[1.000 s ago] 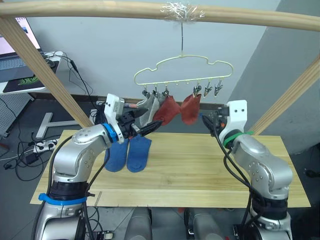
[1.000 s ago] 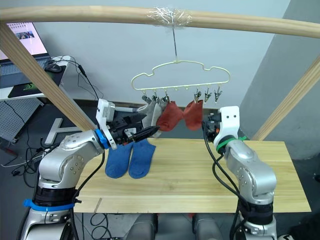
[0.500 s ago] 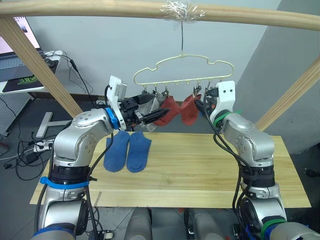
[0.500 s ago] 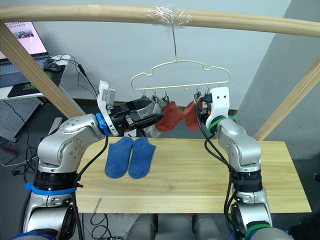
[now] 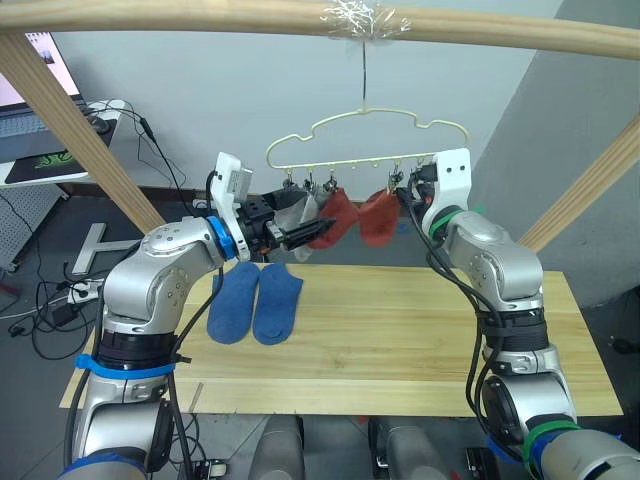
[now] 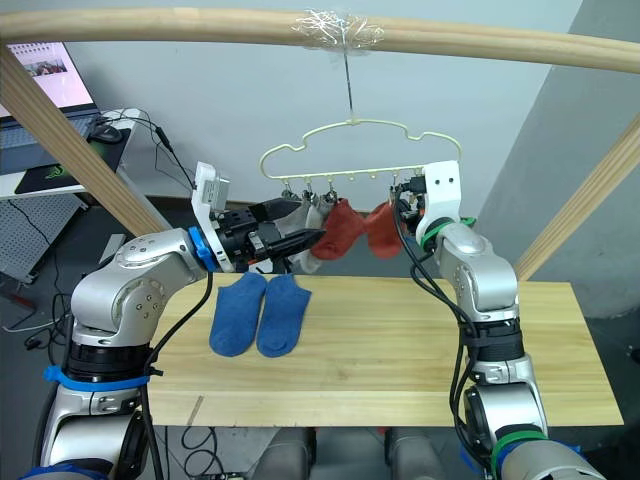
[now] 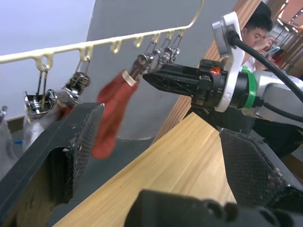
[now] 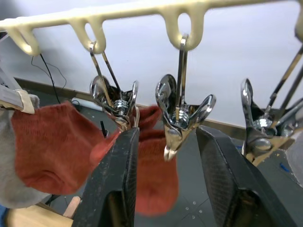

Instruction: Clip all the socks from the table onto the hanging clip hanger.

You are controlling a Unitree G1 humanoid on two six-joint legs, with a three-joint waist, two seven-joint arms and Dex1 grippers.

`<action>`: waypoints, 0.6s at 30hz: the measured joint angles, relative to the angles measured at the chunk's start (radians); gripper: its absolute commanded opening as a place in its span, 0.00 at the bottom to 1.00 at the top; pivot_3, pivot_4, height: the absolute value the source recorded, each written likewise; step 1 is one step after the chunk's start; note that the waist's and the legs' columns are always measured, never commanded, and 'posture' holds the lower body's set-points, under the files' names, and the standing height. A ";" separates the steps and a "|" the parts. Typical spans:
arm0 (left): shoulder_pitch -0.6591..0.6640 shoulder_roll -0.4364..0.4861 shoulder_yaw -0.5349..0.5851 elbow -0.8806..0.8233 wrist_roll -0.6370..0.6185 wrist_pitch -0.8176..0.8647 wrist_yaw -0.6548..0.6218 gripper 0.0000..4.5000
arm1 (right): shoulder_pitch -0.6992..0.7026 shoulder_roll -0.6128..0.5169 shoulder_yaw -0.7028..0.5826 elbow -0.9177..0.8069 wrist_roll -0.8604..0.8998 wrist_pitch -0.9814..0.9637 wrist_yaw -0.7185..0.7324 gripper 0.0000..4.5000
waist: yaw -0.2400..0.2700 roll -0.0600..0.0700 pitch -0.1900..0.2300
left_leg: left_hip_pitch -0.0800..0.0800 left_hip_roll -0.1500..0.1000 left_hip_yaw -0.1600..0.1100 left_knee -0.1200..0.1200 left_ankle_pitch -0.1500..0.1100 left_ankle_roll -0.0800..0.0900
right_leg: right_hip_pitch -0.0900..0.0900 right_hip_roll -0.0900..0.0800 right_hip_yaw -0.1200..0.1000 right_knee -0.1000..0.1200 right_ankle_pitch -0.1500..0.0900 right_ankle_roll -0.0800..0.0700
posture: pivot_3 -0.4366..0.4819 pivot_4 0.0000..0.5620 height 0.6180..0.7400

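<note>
Up went my right gripper (image 8: 165,156), open around an empty metal clip (image 8: 180,118) on the pale yellow wire hanger (image 5: 365,140). My left gripper (image 5: 318,232) is open (two blue socks (image 5: 255,305) lie on the wooden bench (image 5: 400,340)).

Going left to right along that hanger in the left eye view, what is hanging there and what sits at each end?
Left tool → light grey socks → first rust-red sock → second rust-red sock → right tool, up by the metal clips of the pale yellow cloud-shaped wire clip hanger.
</note>
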 measured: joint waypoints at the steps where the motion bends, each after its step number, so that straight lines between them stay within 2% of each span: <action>1: 0.000 0.000 -0.002 0.000 0.000 0.000 0.000 1.00 | -0.010 0.001 -0.001 0.005 0.000 -0.002 0.000 0.43 | 0.000 0.000 0.000 | 0.000 0.000 0.000 0.000 0.000 0.000 | 0.000 0.000 0.000 0.000 0.000 0.000 | 0.63 0.40 1.00; 18: 0.005 0.000 -0.004 -0.001 0.007 -0.001 0.021 1.00 | -0.103 0.020 -0.015 0.127 -0.009 -0.038 -0.033 0.43 | 0.000 0.000 0.003 | 0.000 0.000 0.000 -0.002 0.000 0.000 | -0.001 0.000 0.000 0.000 0.000 0.000 | 0.64 0.40 1.00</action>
